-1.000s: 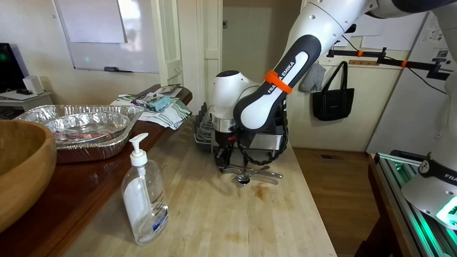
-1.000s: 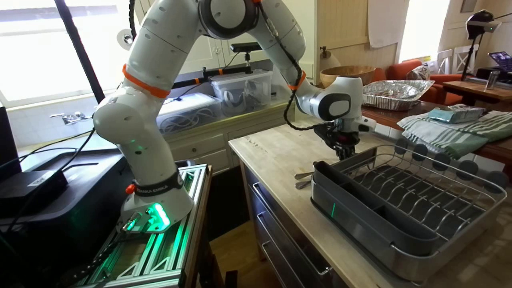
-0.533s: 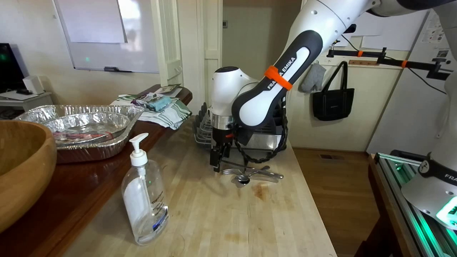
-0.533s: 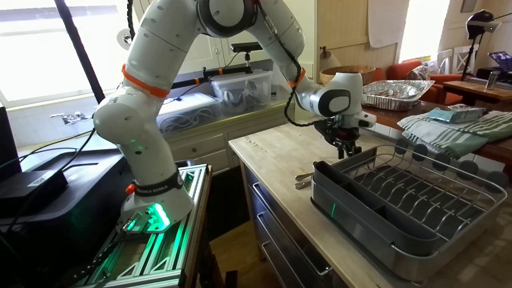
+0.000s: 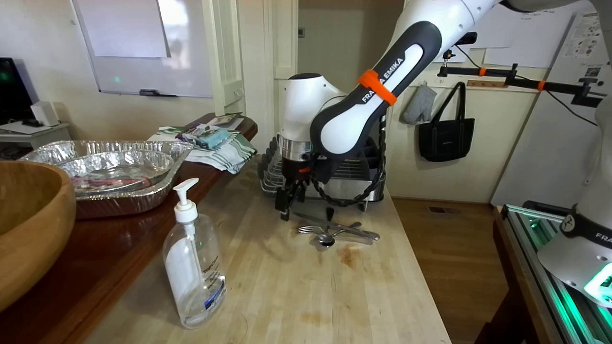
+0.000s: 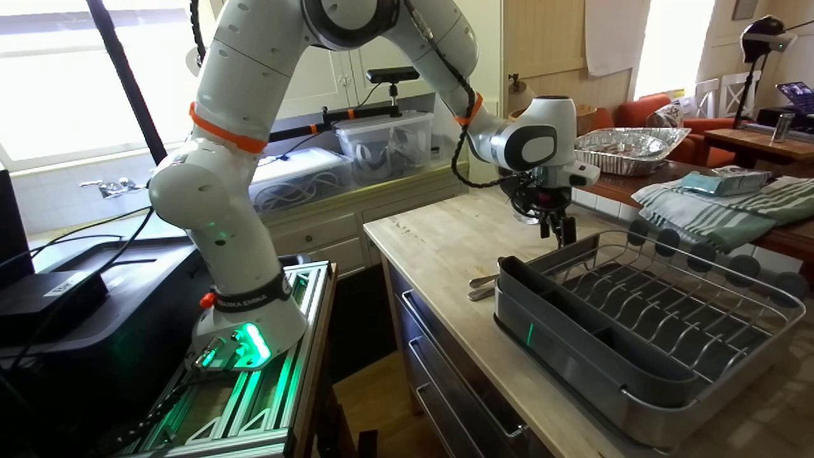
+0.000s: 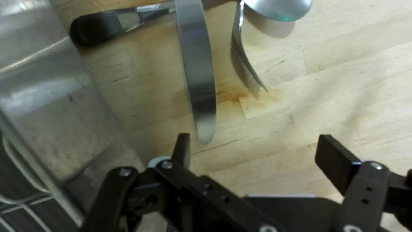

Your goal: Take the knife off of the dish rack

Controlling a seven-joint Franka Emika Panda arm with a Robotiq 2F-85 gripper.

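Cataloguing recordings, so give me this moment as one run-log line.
gripper: open, nothing held, above worktop | knife: lying across other cutlery, beside dish rack | task: knife is off dish rack

You have a whiteboard [image 5: 143,74] on the pale wall [image 5: 162,114] and a floor vent [image 5: 439,210] set into the wooden floor [image 5: 444,258]; in an exterior view, a window [image 6: 51,95] glares white near cream cabinets [image 6: 324,86].

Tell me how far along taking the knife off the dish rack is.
Looks done: the knife lies off the dish rack, with a fork and spoon on the wooden counter.
Now: no grip; the hand is open near the knife's tip.
Left: probably just moving the hand clear, as it hangs over the counter.
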